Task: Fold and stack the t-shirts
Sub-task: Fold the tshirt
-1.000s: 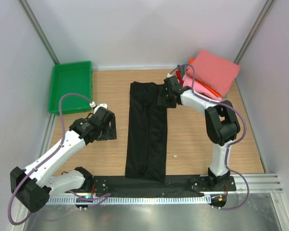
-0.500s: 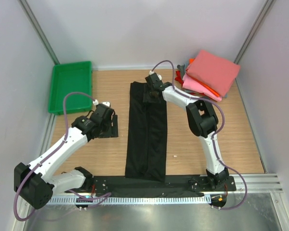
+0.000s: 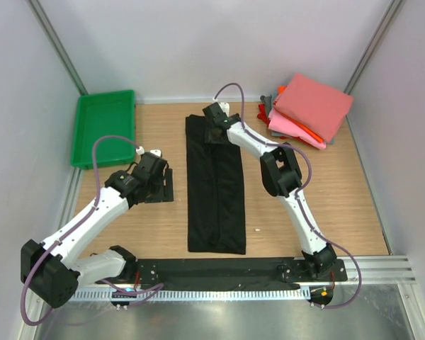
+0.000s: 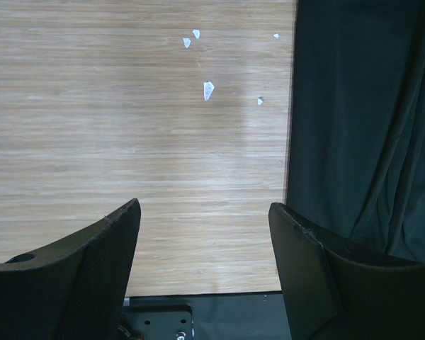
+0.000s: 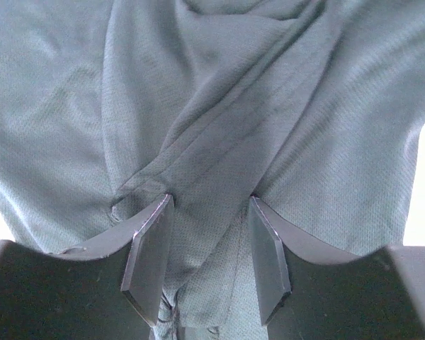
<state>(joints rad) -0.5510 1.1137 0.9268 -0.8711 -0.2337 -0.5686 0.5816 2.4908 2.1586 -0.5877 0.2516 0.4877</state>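
The plain black t-shirt lies as a long folded strip down the middle of the table. My right gripper is at its far end, shut on a bunched fold of the black cloth that fills the gap between its fingers. My left gripper is open and empty, well above bare wood just left of the shirt's edge. The folded shirts, salmon-pink on top with pink, red, orange and grey below, are stacked at the back right.
A green plastic tray stands at the back left. White walls close in the table on three sides. Small white flecks lie on the wood left of the shirt. A black base plate runs along the near edge.
My right gripper has swung left from beside the stack to the shirt's far end. The shirt's far end has shifted left and the strip lies straighter. The left arm has barely moved.
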